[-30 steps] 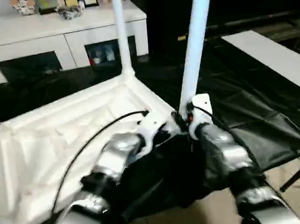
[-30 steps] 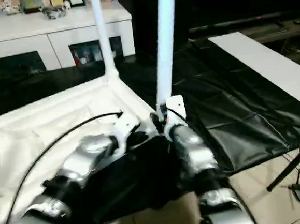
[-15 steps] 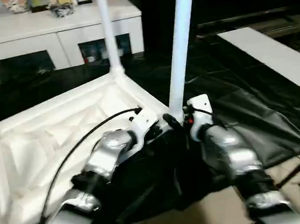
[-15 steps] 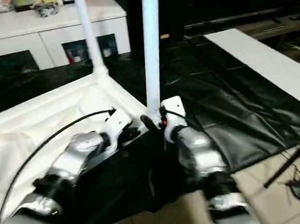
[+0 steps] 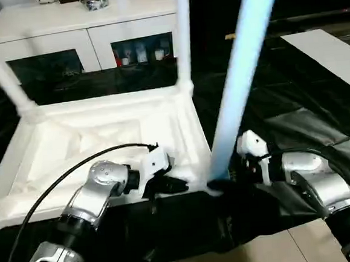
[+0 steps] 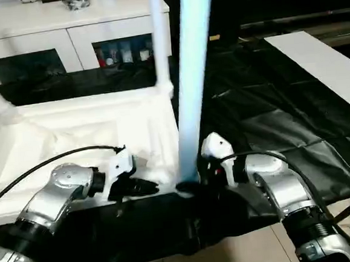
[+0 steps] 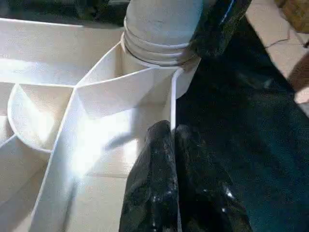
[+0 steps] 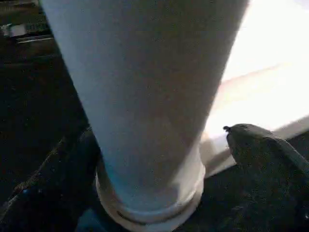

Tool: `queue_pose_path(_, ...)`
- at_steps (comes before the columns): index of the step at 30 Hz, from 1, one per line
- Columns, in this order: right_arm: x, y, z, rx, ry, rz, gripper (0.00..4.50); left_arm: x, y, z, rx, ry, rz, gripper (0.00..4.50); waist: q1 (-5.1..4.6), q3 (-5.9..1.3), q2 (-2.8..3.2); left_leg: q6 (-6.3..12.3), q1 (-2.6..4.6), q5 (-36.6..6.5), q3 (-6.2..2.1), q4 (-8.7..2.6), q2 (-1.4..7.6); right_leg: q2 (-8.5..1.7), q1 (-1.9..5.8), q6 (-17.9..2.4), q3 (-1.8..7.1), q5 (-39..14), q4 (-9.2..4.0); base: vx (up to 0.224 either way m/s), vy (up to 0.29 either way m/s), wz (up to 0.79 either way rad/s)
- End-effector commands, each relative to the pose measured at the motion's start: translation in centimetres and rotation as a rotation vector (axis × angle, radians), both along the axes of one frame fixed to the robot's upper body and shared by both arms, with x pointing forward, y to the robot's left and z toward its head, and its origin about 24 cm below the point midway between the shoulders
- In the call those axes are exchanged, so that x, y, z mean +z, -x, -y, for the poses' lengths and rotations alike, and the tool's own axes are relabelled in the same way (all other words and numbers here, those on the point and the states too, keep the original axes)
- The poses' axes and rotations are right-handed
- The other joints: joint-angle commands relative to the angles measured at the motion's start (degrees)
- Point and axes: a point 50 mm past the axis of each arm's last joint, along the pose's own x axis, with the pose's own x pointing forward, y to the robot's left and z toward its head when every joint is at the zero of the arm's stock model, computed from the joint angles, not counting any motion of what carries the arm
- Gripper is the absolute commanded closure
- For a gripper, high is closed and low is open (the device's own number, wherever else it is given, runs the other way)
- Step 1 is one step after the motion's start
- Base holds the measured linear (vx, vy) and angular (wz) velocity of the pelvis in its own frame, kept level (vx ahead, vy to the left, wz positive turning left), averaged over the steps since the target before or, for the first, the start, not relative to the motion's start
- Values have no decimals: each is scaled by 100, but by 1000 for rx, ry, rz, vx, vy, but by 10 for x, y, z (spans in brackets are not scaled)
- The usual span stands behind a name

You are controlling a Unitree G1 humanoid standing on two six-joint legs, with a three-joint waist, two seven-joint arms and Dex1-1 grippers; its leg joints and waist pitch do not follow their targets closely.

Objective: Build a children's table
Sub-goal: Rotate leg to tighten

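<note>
OK, tabletop (image 5: 102,133) lies upside down on the black sheet (image 5: 296,127), near leg (image 5: 238,83) upright in its corner socket. Left gripper (image 7: 176,159) is closed on the tabletop's thin edge wall; right gripper (image 6: 197,181) spread around the leg base. Hollow plastic (probably light, stiff, slick), so grip low near the socket.

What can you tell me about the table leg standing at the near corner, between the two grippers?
The near leg is a long, white, smooth plastic-looking tube, standing upright. Its ringed foot sits in the rounded corner socket of the upturned tabletop. The right gripper is open, its fingers either side of the foot; contact is unclear. The left gripper, shut, points at that corner without touching the leg.
</note>
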Motion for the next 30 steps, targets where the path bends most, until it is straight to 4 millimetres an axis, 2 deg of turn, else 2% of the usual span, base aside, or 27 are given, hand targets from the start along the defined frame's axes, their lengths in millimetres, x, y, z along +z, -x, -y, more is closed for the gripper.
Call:
queue_pose_path(1,3,0,-3,46,16,17,32,1,3,3,-35,7,-5,450,-19,-298,-55,437,40,-1134,-70,-440,308,-312,324,-1437,226,-1235,-302,0,0,0)
queue_pose_path(3,1,0,-5,50,19,8,42,2,3,2,-24,8,-5,450,-26,-298,-69,372,39,-1125,-74,-447,302,-311,320,-1357,234,-1332,-314,0,0,0)
queue_pose_path(4,1,0,-6,53,15,-1,64,2,3,1,-22,8,-6,450,-27,-309,-78,368,37,-1050,-74,-439,297,-312,323,-1344,239,-1271,-303,0,0,0)
queue_pose_path(9,-1,1,-4,69,33,-10,96,2,4,0,-20,8,-14,450,-24,-337,-77,520,24,-681,-60,-396,292,-296,330,-1473,233,-718,-238,0,0,0)
queue_pose_path(10,-1,0,-3,59,28,-13,116,2,5,0,-19,8,-15,450,-20,-340,-71,559,24,-636,-56,-387,289,-296,329,-1500,230,-651,-232,0,0,0)
queue_pose_path(15,-1,-1,-2,31,1,-22,160,1,5,-1,-19,7,-21,450,-20,-336,-67,548,29,-743,-52,-391,288,-293,329,-1486,225,-800,-250,0,0,0)
queue_pose_path(18,-7,-9,-4,-104,-31,-12,173,-4,4,-1,17,-9,-24,450,-29,-338,-60,530,26,-740,-51,-389,284,-294,324,-1494,226,-793,-249,0,0,0)
queue_pose_path(19,-13,-16,-8,-232,-51,-9,175,-8,1,0,75,-34,-22,450,-69,-324,-71,443,9,-827,-59,-406,272,-301,329,-1458,226,-946,-270,0,0,0)
queue_pose_path(21,-15,-18,-10,-277,-57,-11,177,-11,-1,1,103,-45,-21,450,-126,-301,-72,336,6,-998,-72,-434,264,-302,324,-1368,222,-1268,-310,0,0,0)
queue_pose_path(23,-26,-22,-26,-447,-83,-33,178,-17,-8,10,205,-44,-17,450,-207,-269,-82,164,30,-1269,-79,-461,255,-296,315,-1204,228,-1813,-369,0,0,0)
queue_pose_path(24,-26,-22,-26,-447,-83,-33,178,-17,-8,10,205,-44,-17,450,-229,-256,-65,121,37,-1382,-83,-473,252,-301,298,-1164,231,-1987,-386,0,0,0)
queue_pose_path(25,-31,-24,-36,-542,-86,-41,178,-21,-13,15,274,-60,-15,450,-257,-251,-79,23,66,-1553,-101,-484,249,-303,301,-1049,223,-2295,-419,0,0,0)
queue_pose_path(26,-33,-25,-40,-572,-85,-44,178,-22,-14,17,296,-66,-14,450,-278,-253,-76,-35,73,-1594,-104,-492,243,-300,281,-964,232,-2402,-439,0,0,0)
queue_pose_path(28,-42,-30,-56,-748,-55,-48,178,-25,-29,27,492,-79,16,450,-300,-255,-75,-102,92,-1651,-105,-491,231,-294,253,-904,232,-2474,-461,0,0,0)
queue_pose_path(29,-44,-31,-58,-797,-46,-46,178,-25,-32,29,538,-78,16,450,-292,-258,-63,-138,125,-1711,-106,-493,226,-292,234,-872,227,-2558,-476,0,0,0)
queue_pose_path(30,-45,-32,-61,-838,-51,-61,178,-25,-34,31,572,-76,21,450,-300,-250,-70,-129,124,-1740,-103,-491,214,-287,226,-853,227,-2598,-490,0,0,0)
